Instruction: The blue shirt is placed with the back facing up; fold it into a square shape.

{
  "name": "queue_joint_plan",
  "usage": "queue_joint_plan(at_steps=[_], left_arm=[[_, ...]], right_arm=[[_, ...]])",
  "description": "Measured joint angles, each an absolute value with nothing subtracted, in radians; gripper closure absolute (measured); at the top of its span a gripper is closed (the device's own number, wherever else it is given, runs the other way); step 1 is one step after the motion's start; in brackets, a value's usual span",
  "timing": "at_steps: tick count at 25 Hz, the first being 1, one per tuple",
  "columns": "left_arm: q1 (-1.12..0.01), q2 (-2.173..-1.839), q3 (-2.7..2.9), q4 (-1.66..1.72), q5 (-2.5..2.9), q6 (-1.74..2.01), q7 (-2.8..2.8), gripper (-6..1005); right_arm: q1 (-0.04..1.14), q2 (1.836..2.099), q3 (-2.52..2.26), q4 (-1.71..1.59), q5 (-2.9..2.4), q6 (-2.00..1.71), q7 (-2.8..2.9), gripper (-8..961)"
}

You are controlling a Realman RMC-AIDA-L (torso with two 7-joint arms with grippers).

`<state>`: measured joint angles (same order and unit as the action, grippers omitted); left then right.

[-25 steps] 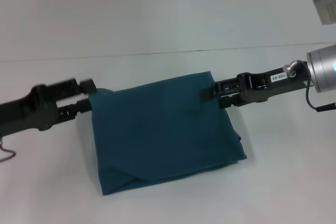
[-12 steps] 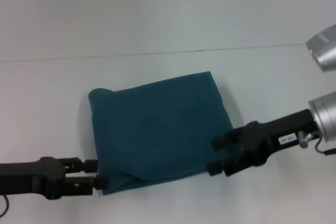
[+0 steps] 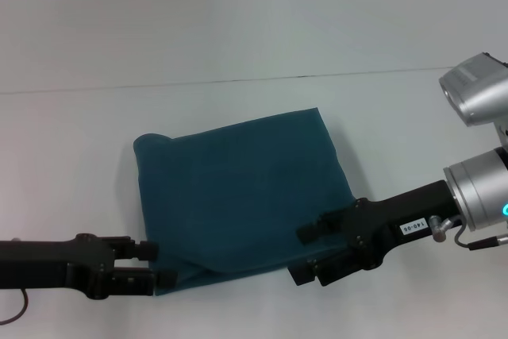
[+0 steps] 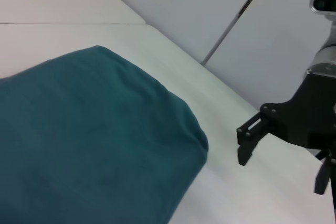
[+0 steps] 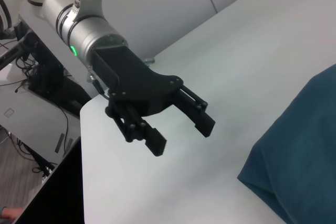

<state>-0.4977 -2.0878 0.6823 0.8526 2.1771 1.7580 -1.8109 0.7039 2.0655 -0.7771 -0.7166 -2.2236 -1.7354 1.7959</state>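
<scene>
The blue shirt (image 3: 238,192) lies folded into a rough square in the middle of the white table, plain side up, with a diagonal flap along its near edge. My left gripper (image 3: 159,264) hovers at the shirt's near left corner, open, fingertips well above the table. My right gripper (image 3: 303,253) is open at the near right corner, just off the edge. The left wrist view shows the shirt (image 4: 89,140) with the right gripper (image 4: 281,156) standing apart from it. The right wrist view shows the left gripper (image 5: 181,132) open, a short gap from the shirt (image 5: 299,161).
The white table (image 3: 238,45) runs bare to a far edge in front of a pale wall. In the right wrist view the table's side edge (image 5: 84,145) drops off to a floor with cables and equipment.
Both grippers left the shirt's far corners, swung back to the near side and have now closed in on its near corners. The shirt stayed in place.
</scene>
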Motion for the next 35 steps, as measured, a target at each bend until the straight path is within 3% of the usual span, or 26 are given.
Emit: queue_joint_plan(at_steps=[12,21,35], left_arm=[[-0.523,-2.096,0.717,0.824,2.178,1.703,-1.853,228],[-0.515,-2.135,0.756,0.846,2.178,1.656,-1.772,225],[-0.520,-2.130,0.768,0.848,2.171,1.650,-1.774,141]], right_arm=[[0.696,2.061,-0.776,-0.716,-2.227,-1.736,1.805,29],[0.696,2.057,-0.771,-0.716,-2.227,-1.739,1.807,29],[0.696,2.056,-0.770,-0.716,-2.226,-1.743,1.808,29]])
